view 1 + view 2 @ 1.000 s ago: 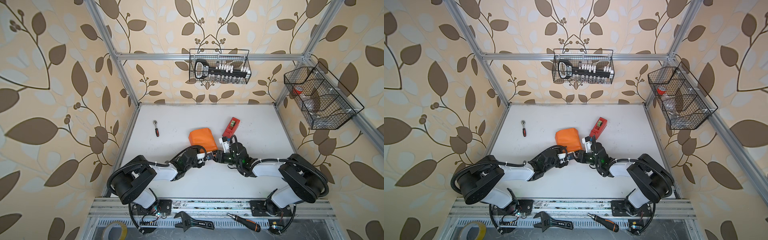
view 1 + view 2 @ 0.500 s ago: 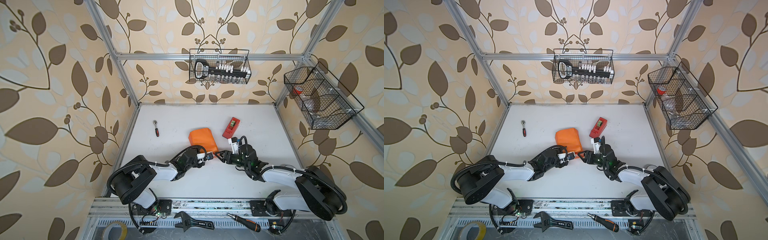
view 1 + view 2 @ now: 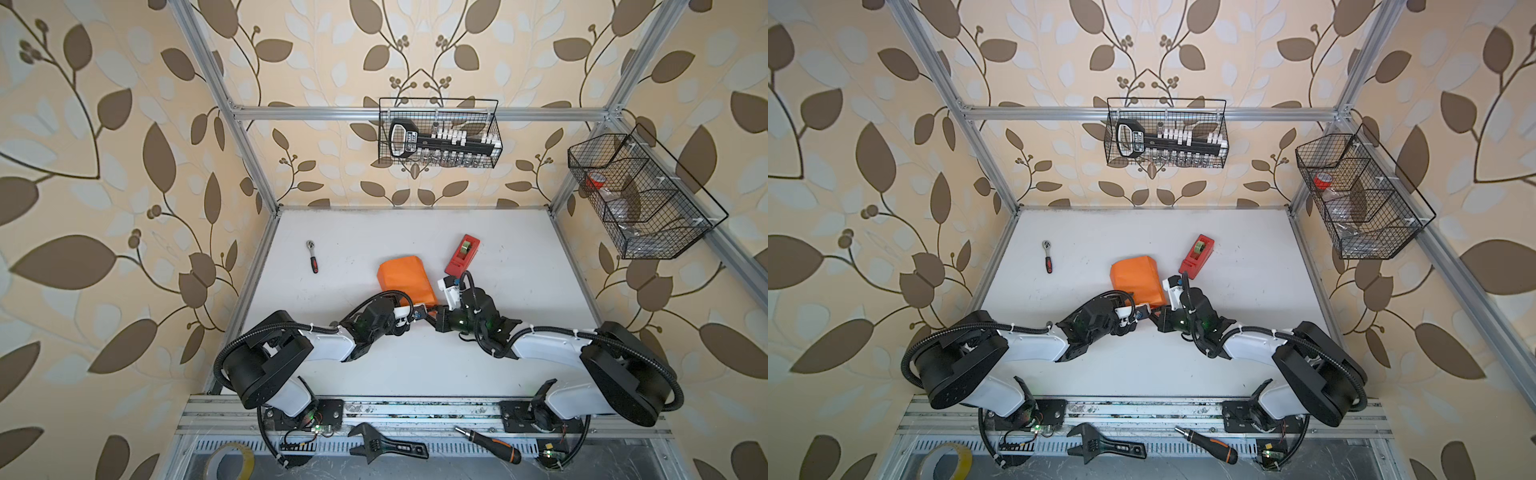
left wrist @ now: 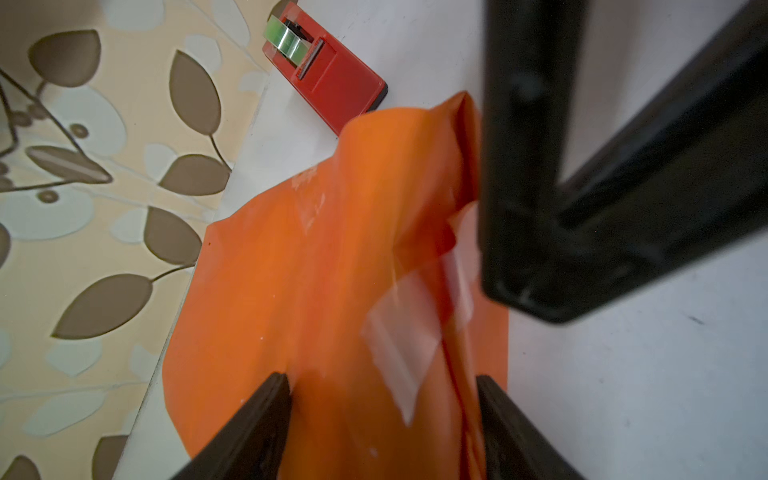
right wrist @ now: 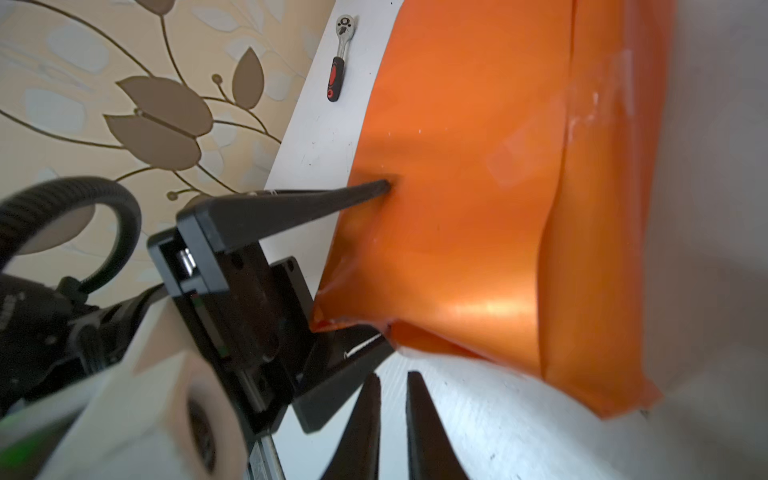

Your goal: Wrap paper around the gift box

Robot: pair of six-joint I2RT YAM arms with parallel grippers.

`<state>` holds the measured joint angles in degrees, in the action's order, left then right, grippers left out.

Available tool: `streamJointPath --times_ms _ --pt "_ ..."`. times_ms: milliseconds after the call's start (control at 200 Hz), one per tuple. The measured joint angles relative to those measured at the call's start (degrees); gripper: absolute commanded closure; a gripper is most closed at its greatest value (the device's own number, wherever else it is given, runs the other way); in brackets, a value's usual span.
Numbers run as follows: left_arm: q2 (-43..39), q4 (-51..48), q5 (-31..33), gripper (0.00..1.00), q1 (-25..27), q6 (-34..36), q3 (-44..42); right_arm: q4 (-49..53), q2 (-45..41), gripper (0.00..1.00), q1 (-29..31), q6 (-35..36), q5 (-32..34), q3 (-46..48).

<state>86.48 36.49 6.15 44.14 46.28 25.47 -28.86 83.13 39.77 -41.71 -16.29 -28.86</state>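
The paper, orange side out, is folded into a parcel in the middle of the white table; the gift box is hidden inside it. A strip of clear tape lies across a fold. My left gripper is shut on the parcel's near end. One of its fingers dents the paper. My right gripper sits just off the parcel's near corner, jaws almost together, holding nothing.
A red tape dispenser stands just right of the parcel. A small ratchet lies at the left. Wire baskets hang on the back and right walls. A wrench and screwdriver lie on the front rail.
My right gripper has drawn back from the parcel's right side to its near corner and closed its jaws. The left gripper and the parcel have stayed put.
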Motion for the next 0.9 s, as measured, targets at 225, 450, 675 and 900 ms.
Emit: streamJointPath --times_ms 225,450,675,900 --pt "-0.04 -0.11 -0.02 0.31 0.0 0.0 0.02 -0.9 4.42 0.86 -0.61 0.9 0.83 -2.64" --pt "-0.04 -0.28 0.02 0.3 -0.37 -0.02 0.17 -2.86 4.83 0.86 -2.21 1.55 0.59 -1.66" --pt "-0.04 -0.33 0.07 0.31 -0.37 -0.02 0.17 -3.65 4.57 0.85 -4.72 2.54 -0.07 1.53" --pt "-0.07 -0.35 0.07 0.31 -0.37 -0.04 0.17 -2.97 4.24 0.85 -5.97 3.52 0.17 2.69"
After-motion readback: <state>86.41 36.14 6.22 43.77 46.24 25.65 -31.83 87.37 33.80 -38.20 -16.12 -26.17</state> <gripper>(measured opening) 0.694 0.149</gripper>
